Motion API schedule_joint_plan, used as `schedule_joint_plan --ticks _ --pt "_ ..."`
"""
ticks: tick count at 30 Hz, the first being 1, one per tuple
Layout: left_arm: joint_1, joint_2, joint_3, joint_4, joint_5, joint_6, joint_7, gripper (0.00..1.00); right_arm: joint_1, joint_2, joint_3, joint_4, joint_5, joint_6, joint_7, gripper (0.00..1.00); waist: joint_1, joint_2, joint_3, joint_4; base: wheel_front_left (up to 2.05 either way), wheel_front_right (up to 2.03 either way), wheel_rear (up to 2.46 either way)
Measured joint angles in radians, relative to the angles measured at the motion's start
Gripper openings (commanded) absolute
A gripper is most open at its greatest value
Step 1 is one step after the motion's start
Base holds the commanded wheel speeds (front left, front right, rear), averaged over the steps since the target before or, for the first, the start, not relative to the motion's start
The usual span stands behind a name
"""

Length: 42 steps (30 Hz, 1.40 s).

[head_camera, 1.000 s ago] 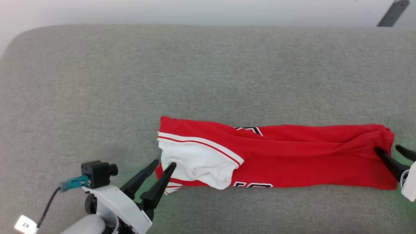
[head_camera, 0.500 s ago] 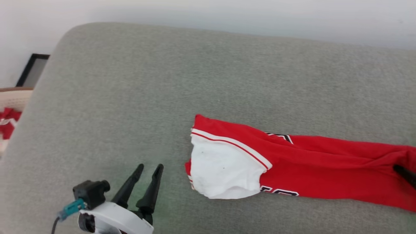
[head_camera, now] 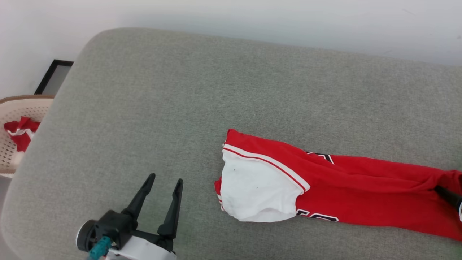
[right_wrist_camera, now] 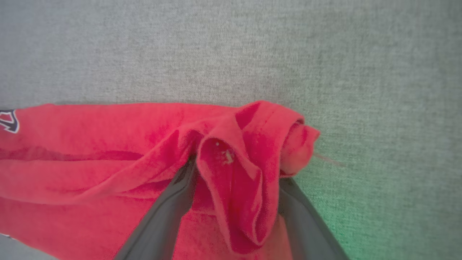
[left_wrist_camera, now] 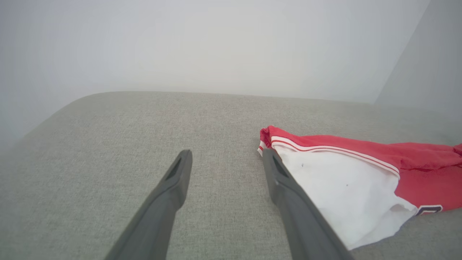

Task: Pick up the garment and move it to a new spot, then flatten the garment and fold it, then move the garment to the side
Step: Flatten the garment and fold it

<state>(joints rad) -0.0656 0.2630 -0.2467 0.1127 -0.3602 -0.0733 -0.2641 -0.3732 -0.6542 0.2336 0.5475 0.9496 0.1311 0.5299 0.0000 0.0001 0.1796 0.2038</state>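
Left fingers [head_camera: 172, 207] have backed off the garment [head_camera: 343, 195]; right fingers [right_wrist_camera: 166, 216] straddle its end.

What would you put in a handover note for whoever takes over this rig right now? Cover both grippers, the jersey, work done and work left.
Left gripper: open, over bare grey cushion, beside the white sleeve, not touching it.
Right gripper: open, astride a bunched fold at one end of the red jersey.
Done: jersey lies in a long lengthwise fold.
Left: probably fold it shorter, then move it aside.
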Motion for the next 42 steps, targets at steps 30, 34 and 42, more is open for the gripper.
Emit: schedule_joint_plan --ticks 30,34,42 --pt "0.001 -0.094 0.136 -0.143 0.239 -0.055 0.000 1.00 -0.064 -0.111 -0.309 0.176 -0.110 0.000 -0.174 0.00 0.0000 -0.0001 0.085 -0.199 0.00 0.00 0.00" --pt "0.004 -0.098 0.141 -0.132 0.235 -0.055 0.000 1.00 -0.028 -0.085 -0.266 0.091 -0.127 0.000 -0.148 0.00 0.0000 0.0000 0.072 -0.202 0.00 0.00 0.00" --pt "0.034 -0.093 0.147 -0.114 0.209 -0.055 0.000 1.00 0.042 -0.020 -0.144 -0.248 -0.091 0.000 -0.040 0.00 0.0000 -0.0001 0.032 -0.184 0.00 0.00 0.00"
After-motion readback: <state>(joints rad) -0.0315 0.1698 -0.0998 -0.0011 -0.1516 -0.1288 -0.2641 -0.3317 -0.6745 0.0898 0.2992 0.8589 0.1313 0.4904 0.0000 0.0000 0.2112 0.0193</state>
